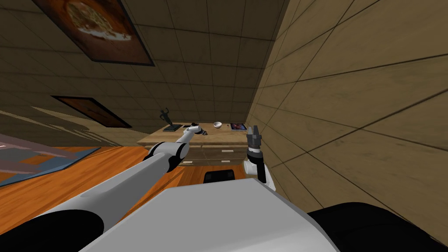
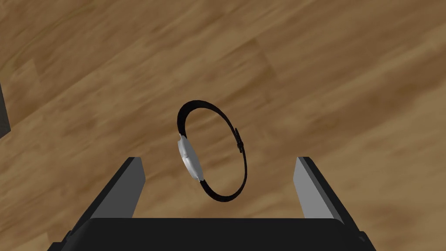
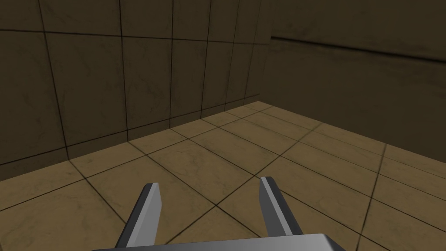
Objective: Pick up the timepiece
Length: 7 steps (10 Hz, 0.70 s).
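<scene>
The robot's left arm reaches far out in front of it, long and almost straight, over the top of a low, light brown wooden dresser (image 1: 205,141) with drawers. At the end of the arm, the left gripper (image 2: 218,159) points down at the dresser top. Its two thin grey fingers (image 2: 130,191) are spread wide apart and hold nothing.

A thin black-banded wristwatch (image 2: 190,159) with a small white face sits on the wood, right in the gap between those fingers. The band makes a round ring. The ring touches neither finger, and bare wood shows on each side of it. The white face is on the side of the ring nearer one finger. A little black buckle is on the side nearer the other finger. The near part of the ring lies between the fingers, and the far part sticks out past their tips.

The right arm is bent up close by the robot's side, next to a brown tiled wall (image 1: 350,109). The right gripper (image 1: 253,129) points upward, its fingers apart and empty.

On the dresser, a small dark statue (image 1: 165,116) of a figure stands to the left of the left gripper. A little white bowl (image 1: 217,125) and a flat dark-framed picture (image 1: 239,126) lie between the two grippers.
</scene>
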Available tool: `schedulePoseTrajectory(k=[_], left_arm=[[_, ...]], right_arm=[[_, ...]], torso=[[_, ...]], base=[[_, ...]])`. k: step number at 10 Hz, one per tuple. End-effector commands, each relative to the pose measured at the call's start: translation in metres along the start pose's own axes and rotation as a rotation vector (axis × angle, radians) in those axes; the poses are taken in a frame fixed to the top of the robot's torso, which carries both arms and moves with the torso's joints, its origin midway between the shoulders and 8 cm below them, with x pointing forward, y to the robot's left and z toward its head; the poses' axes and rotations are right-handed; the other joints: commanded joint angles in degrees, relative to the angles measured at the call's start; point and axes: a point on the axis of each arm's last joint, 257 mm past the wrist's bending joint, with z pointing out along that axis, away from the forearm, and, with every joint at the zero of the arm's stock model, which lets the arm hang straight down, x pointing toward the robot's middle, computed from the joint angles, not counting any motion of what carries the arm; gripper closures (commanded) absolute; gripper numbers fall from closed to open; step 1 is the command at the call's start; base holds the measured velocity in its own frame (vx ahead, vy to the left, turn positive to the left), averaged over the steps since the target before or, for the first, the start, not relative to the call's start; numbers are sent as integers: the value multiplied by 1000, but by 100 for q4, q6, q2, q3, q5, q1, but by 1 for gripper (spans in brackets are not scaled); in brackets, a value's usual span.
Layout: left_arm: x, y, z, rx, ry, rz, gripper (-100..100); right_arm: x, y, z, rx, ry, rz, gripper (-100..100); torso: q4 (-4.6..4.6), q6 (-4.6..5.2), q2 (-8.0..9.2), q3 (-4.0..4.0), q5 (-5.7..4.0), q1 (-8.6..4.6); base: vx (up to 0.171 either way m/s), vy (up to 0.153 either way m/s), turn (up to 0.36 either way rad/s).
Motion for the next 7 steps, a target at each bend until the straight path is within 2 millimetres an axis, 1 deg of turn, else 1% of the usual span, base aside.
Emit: schedulePoseTrajectory(k=[1,5,6,7], left_arm=[[0,2,2,8,-3,-12,-100],[-2,8,7,26,-9,-36,-100],[-2,8,6,22,-9,-31,-100],[-2,8,6,23,-8,-33,100]], right_arm=[[0,0,0,0,0,0,0],[0,0,0,0,0,0,0],[0,0,0,0,0,0,0],[0,0,0,0,0,0,0]], torso=[[0,0,0,0,0,0],[0,0,-1,0,-1,-4],[-1,0,-2,-2,-1,-5],[-3,-1,-5,-4,-2,-13]], base=[[1,61,-74],[2,63,-80],[-1,27,-18],[0,0,0]])
